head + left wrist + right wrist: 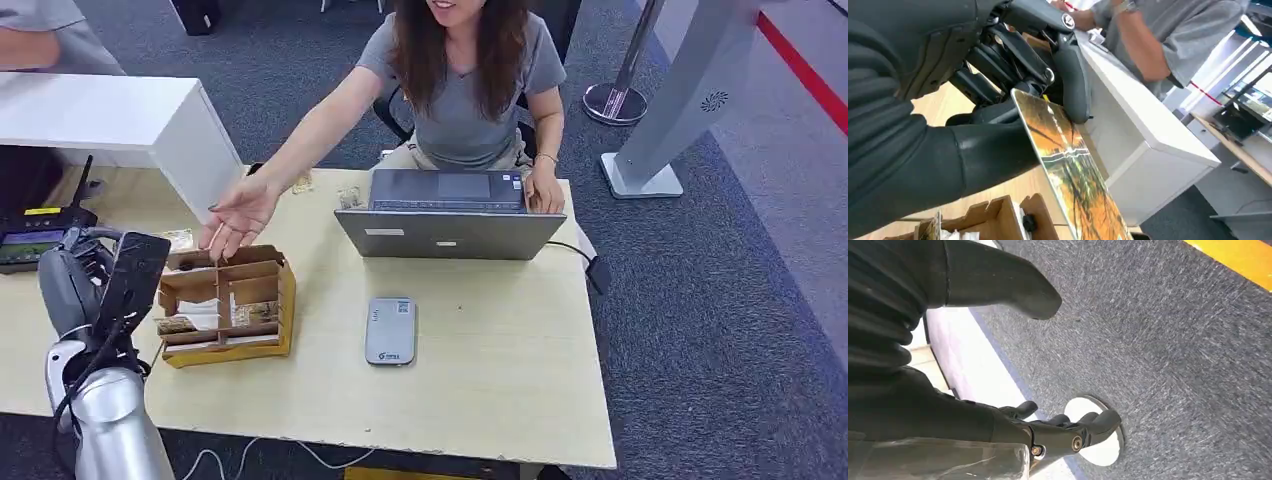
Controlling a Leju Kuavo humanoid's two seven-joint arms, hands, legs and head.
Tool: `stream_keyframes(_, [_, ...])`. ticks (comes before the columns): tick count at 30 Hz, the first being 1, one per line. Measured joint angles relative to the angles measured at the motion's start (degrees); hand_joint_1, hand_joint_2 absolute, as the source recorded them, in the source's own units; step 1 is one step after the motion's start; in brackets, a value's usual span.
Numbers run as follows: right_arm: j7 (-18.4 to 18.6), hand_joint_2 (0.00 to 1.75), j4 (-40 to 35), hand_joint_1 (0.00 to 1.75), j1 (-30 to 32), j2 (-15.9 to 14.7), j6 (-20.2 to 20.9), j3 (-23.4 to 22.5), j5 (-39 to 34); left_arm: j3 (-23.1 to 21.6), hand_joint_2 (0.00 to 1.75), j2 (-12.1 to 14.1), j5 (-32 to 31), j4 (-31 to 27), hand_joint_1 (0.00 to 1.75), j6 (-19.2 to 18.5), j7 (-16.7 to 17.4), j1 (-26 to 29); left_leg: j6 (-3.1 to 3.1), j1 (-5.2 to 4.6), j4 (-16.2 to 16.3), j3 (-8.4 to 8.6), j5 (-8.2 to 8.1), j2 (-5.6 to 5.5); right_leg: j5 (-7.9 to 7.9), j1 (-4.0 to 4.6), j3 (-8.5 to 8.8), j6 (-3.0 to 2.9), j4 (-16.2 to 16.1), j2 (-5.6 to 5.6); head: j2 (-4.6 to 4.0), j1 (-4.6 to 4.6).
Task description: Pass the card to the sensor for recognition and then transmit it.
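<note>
My left hand (120, 282) is raised over the table's left part, just left of the cardboard box (228, 303). In the left wrist view this hand (1013, 85) pinches a glossy card (1073, 175) with an orange and dark print between thumb and fingers. The grey flat sensor (391, 330) lies on the table to the right of the box, apart from the hand. A person's hand (238, 215) reaches out, palm open, above the box's far edge. My right hand (1063, 432) hangs over grey carpet with its fingers apart, holding nothing.
An open laptop (450, 215) stands at the table's far side in front of the seated person. A white cabinet (130, 125) and a small black device (35, 240) are at the far left. The box holds several cards in compartments.
</note>
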Motion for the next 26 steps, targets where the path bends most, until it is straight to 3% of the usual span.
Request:
stream_keyframes(5, [0.1,1.75,0.1,0.00,-0.6,0.1,0.2,0.9,0.0,4.1,1.75,-0.9,5.2,2.4,1.75,-1.3,0.6,-2.2,0.00,0.01,0.0,-0.01,0.00,-0.01,0.00,0.00,0.00,0.00,0.0,-0.01,0.00,0.00])
stream_keyframes(11, [0.2,1.75,0.2,0.00,-0.8,0.1,0.2,1.2,0.0,7.4,1.75,-1.6,6.2,5.0,1.75,-1.7,0.6,-3.7,0.00,0.00,0.0,-0.01,0.00,-0.01,0.00,0.00,-0.01,0.00,0.0,0.00,0.00,0.02])
stream_keyframes(26, [0.2,1.75,0.2,0.00,-0.9,0.1,0.2,1.2,0.0,9.9,1.75,-2.6,6.4,8.4,1.75,-1.8,0.6,-5.5,0.00,0.00,0.0,-0.02,0.00,-0.02,0.00,0.00,-0.02,0.00,0.0,-0.01,0.00,0.02])
